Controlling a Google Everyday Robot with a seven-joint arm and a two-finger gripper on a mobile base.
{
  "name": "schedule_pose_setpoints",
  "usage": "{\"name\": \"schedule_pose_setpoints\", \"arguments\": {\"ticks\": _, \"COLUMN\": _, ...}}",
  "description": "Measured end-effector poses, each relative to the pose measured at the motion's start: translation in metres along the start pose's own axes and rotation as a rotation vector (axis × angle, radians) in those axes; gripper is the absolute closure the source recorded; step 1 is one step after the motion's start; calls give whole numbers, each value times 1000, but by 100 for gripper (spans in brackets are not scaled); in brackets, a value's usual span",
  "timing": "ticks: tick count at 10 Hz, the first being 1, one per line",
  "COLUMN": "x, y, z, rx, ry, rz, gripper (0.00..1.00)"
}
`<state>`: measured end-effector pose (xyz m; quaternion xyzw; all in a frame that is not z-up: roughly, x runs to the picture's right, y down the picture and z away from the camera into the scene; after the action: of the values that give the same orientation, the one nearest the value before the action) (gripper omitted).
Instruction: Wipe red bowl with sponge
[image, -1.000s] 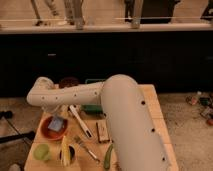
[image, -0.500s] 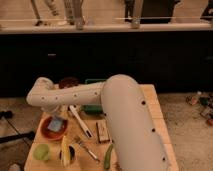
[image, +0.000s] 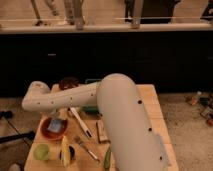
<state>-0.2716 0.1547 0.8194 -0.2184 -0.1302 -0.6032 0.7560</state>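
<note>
The red bowl (image: 50, 131) sits at the left side of the wooden table (image: 155, 107). A blue-grey sponge (image: 56, 125) lies inside it. My white arm reaches from the lower right across the table, bends at the far left and comes down to the bowl. My gripper (image: 52, 119) is at the bowl's upper rim, right over the sponge, and is mostly hidden by the arm.
A dark maroon bowl (image: 68, 82) and a teal container (image: 92, 82) stand at the back. A white-handled utensil (image: 80, 122), a fork (image: 88, 149), a brown block (image: 102, 131), a cucumber (image: 107, 157), a green apple (image: 41, 151) and a banana (image: 65, 149) lie near the front.
</note>
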Motion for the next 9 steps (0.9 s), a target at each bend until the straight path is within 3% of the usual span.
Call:
{"name": "schedule_pose_setpoints", "arguments": {"ticks": 6, "x": 2, "y": -3, "z": 12, "rx": -28, "ry": 6, "rz": -26, "gripper": 100}}
{"name": "schedule_pose_setpoints", "arguments": {"ticks": 9, "x": -1, "y": -29, "z": 2, "rx": 20, "ry": 10, "rz": -67, "gripper": 100}}
